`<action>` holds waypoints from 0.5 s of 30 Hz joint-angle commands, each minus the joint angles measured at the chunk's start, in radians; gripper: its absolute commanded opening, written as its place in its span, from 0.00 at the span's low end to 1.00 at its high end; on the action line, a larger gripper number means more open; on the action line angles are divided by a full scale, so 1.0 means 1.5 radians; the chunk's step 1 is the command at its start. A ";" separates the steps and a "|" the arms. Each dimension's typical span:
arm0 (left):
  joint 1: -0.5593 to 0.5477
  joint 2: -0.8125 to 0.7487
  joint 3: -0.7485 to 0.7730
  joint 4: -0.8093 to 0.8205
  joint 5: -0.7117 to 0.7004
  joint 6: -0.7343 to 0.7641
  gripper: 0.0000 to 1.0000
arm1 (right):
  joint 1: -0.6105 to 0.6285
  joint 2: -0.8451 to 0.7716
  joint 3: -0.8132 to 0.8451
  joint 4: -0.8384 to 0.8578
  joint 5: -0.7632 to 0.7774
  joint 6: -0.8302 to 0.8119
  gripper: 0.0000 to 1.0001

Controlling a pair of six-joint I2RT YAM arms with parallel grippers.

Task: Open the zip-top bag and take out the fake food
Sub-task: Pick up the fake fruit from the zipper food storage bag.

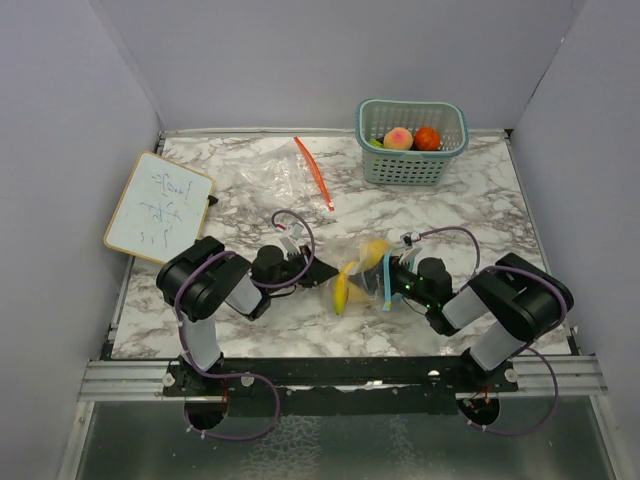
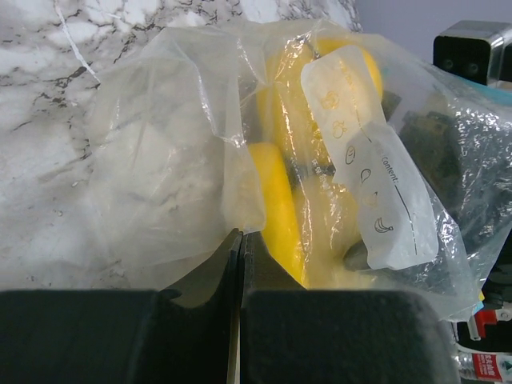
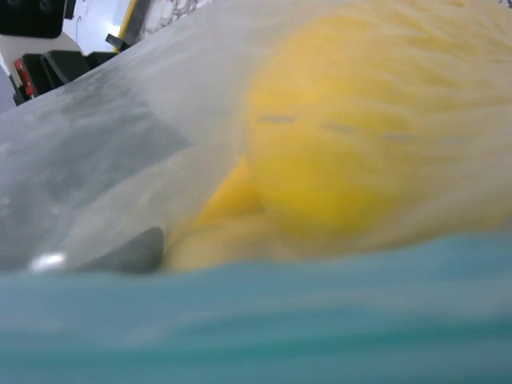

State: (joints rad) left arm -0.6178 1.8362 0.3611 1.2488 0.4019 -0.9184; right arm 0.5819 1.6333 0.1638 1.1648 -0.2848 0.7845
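A clear zip-top bag (image 1: 358, 278) with a blue zip strip (image 1: 387, 281) is between my two grippers. A yellow banana (image 1: 343, 288) and a lemon (image 1: 374, 251) show inside it. My left gripper (image 1: 322, 270) is shut on the bag's left end; in the left wrist view its jaws (image 2: 240, 240) pinch the plastic beside the banana (image 2: 276, 204). My right gripper (image 1: 394, 281) sits at the zip end and is just closing on it. In the right wrist view the blurred zip strip (image 3: 256, 320) hides the fingers, with the lemon (image 3: 352, 152) behind plastic.
A teal mesh basket (image 1: 412, 165) at the back right holds a peach (image 1: 398, 138), an orange (image 1: 427, 138) and a green piece. An empty bag with a red zip (image 1: 314, 172) lies at the back centre. A whiteboard (image 1: 158, 206) lies on the left.
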 commanded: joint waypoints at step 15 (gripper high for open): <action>0.054 -0.022 -0.001 -0.013 -0.003 0.005 0.00 | -0.014 -0.278 0.029 -0.409 0.045 -0.054 0.54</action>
State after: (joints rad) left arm -0.5682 1.8301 0.3824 1.2167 0.4011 -0.9215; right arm 0.5793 1.3132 0.1722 0.7784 -0.2741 0.7460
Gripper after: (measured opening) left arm 0.011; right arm 0.720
